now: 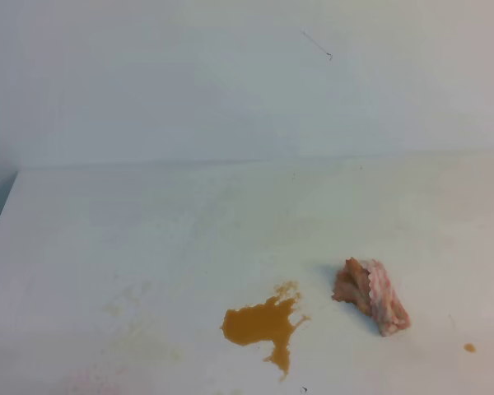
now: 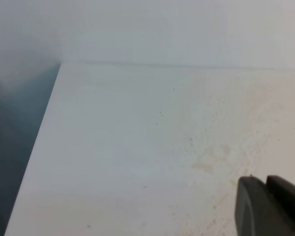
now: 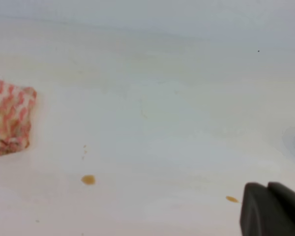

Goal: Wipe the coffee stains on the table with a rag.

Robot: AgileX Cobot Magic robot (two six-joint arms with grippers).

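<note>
The coffee stain [image 1: 262, 323] is an orange-brown blotch with ragged edges near the front middle of the white table [image 1: 148, 230]. A tiny same-coloured dot [image 1: 469, 347] lies at the front right and also shows in the right wrist view [image 3: 88, 180]. The pink-and-white striped rag [image 1: 372, 295] lies wadded just right of the blotch, apart from it; it also shows at the left edge of the right wrist view [image 3: 9, 118]. Neither gripper shows in the exterior view. My left gripper [image 2: 266, 183] and right gripper [image 3: 268, 189] each show as dark fingertips held together, empty, above bare table.
The table's left edge [image 2: 39, 147] drops to a dark gap. A plain white wall [image 1: 230, 82] rises behind the table. Faint yellowish smudges [image 2: 206, 164] mark the tabletop. A second small brown spot [image 3: 231, 199] lies near the right fingertips.
</note>
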